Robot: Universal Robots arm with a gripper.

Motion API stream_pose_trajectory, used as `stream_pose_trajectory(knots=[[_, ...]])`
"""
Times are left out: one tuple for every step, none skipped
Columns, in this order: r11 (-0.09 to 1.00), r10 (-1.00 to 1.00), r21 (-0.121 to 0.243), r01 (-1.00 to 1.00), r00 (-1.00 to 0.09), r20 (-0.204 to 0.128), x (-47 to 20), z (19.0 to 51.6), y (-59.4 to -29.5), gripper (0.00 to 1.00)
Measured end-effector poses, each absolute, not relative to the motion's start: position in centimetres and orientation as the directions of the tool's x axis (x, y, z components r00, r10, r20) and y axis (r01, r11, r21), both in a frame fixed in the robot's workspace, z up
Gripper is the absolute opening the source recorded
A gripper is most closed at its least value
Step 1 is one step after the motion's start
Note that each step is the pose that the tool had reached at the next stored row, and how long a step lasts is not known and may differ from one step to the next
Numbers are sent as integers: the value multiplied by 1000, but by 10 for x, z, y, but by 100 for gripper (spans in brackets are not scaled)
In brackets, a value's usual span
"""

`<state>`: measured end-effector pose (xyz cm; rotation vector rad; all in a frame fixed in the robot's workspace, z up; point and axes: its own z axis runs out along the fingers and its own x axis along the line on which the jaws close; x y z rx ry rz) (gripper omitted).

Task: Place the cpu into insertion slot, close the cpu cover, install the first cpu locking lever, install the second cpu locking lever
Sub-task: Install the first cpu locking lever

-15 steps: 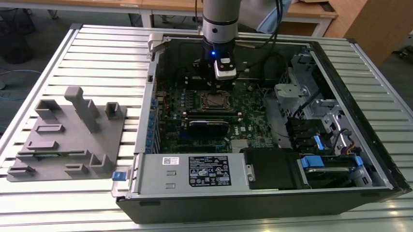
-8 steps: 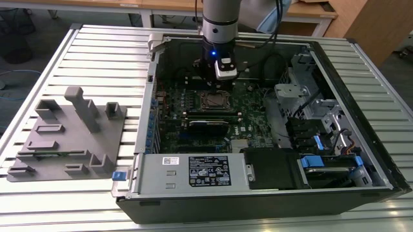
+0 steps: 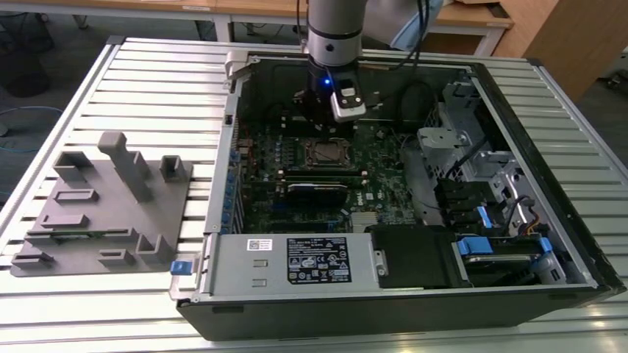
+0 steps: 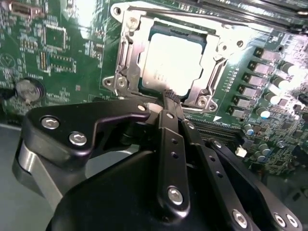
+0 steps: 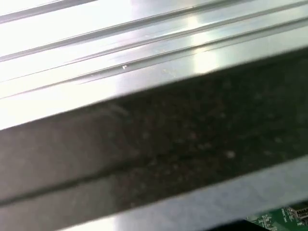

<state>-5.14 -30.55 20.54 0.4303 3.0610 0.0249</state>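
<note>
Chip [image 4: 173,65] sits seated in its socket [image 4: 166,57] with the metal cover [image 4: 127,57] down around it, just beyond my pincer [image 4: 168,96], whose fingers look clenched together on nothing, tip nearest the socket's near edge.

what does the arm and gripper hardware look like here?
The arm is a grey cylindrical tube with a dark band, a blue light glowing at the wrist and black cables trailing beside it. The gripper is matte black with angular linkage bars fastened by silver screws, narrowing to slim fingers.
</note>
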Motion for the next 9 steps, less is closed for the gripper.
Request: stream_pose_trajectory(knots=[[963, 270, 29, 269, -962, -46, -51, 206, -305, 11], [964, 265, 37, 264, -963, -44, -51, 206, -305, 11], [965, 262, 44, 260, -964, -42, -51, 206, -305, 11], [965, 259, 51, 257, -965, -40, -51, 207, -305, 11], [965, 257, 58, 254, -966, -38, -51, 208, -305, 11], [965, 255, 64, 252, -966, -36, -51, 209, -305, 11], [966, 254, 68, 251, -967, -35, -51, 210, -306, 11], [965, 253, 72, 250, -967, -34, -51, 210, -306, 11], [965, 253, 74, 250, -967, -34, -51, 210, -306, 11]])
